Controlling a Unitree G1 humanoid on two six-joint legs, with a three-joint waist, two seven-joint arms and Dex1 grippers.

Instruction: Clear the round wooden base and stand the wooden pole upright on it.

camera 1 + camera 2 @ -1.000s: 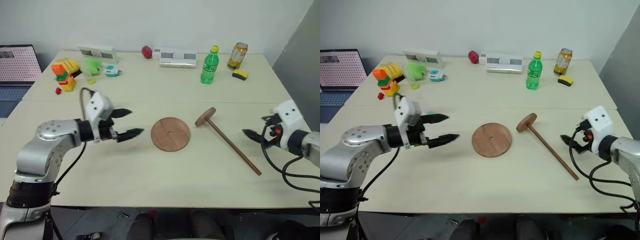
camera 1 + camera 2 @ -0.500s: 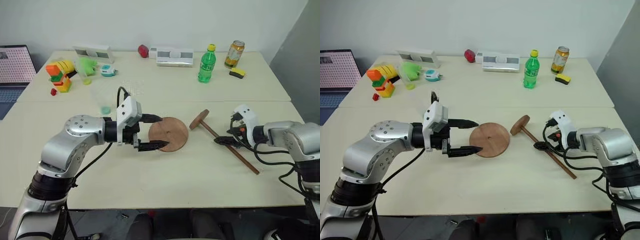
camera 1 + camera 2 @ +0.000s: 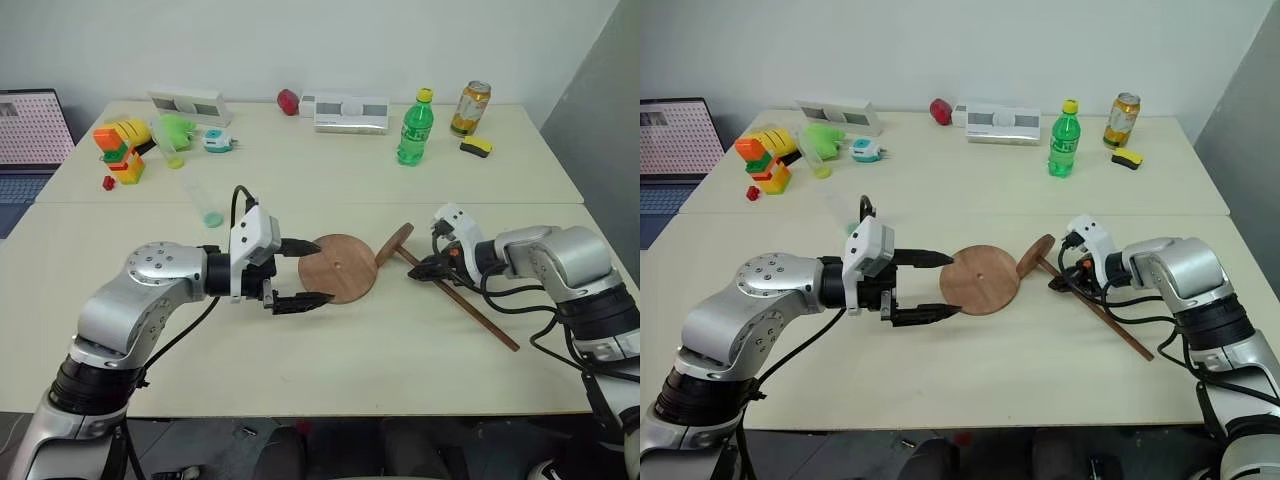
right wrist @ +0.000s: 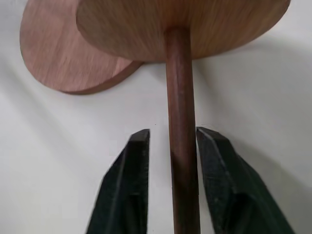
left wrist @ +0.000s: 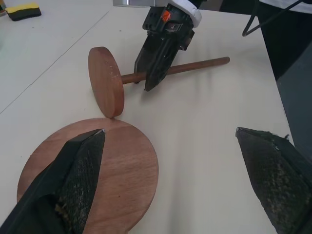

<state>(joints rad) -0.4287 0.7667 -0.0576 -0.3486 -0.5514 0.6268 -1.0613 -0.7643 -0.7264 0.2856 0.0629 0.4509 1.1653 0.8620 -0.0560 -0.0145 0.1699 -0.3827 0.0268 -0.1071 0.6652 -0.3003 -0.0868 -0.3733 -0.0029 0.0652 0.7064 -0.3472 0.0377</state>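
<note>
Round wooden base lies bare mid-table, left pincer released, straddling its near edge. Wooden pole lies beside it, disc touching the rim, right pincer clenched around the rod. Risk: grasp near the disc leaves a long free end, so lifting could swing it or knock the base.

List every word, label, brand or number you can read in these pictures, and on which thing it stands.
None can be read.
green bottle: label too small.
can: print too blurred.
laptop: screen shows a dot pattern, no letters.
two white boxes: no readable marks.
</note>
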